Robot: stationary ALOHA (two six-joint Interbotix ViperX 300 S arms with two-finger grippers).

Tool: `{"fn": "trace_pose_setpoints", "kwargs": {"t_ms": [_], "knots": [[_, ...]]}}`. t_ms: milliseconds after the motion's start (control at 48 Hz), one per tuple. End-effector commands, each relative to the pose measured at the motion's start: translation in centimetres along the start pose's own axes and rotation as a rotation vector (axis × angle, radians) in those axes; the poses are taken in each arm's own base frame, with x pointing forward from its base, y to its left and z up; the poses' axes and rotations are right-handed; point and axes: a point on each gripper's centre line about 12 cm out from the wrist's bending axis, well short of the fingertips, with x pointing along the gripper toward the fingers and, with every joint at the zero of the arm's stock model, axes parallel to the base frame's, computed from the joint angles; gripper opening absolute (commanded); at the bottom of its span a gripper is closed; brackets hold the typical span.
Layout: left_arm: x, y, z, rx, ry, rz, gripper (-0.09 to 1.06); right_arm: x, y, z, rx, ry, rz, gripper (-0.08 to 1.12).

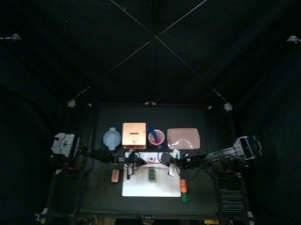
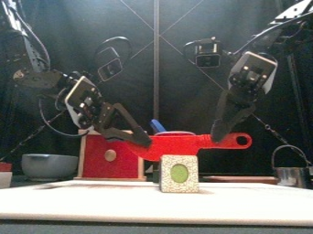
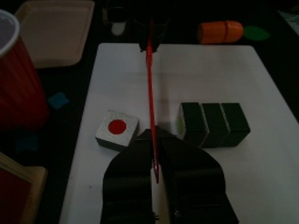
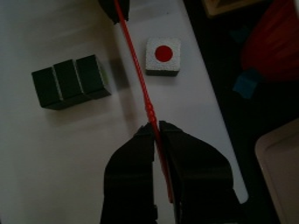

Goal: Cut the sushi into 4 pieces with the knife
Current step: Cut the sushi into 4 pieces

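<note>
1. Your left gripper [image 3: 156, 150] is clamped on one end of the red knife [image 3: 151, 92], and your right gripper [image 4: 156, 134] is clamped on the other end.
2. In the left wrist view, three sushi blocks [image 3: 214, 122] sit joined, right of centre, on the board [image 3: 263, 83].
3. A single piece [image 3: 117, 128] lies apart, left of the blade.
4. In the front view, the knife runs level across mid-frame.

Left arm: enters from the left, forearm slanted down toward centre. Left claw [image 2: 127, 138]: jaws closed on the red knife [image 2: 184, 144]. Right arm: steeper descent from the right. Right claw [image 2: 221, 136]: clamped on the same knife, apparently level with the left.
</note>
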Motion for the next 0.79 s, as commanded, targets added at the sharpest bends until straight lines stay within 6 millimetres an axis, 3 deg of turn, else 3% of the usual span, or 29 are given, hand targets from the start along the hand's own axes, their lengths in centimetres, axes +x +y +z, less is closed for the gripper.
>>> {"fn": "trace_pose_setpoints", "kwargs": {"t_ms": [21,271,792], "knots": [[-0.4,-2.3,1.9,0.024,-0.061,-0.066,0.36,-1.1,0.5,0.9,0.017,-0.043,0.031,0.15],[0.3,-4.9,1.5,0.038,-0.047,-0.128,0.36,-1.0,1.7,0.7,0.017,-0.044,0.082,0.15],[0.4,-5.1,-0.1,0.015,0.013,-0.115,0.36,0.5,2.3,-0.1,0.017,-0.007,0.092,0.15]]}}
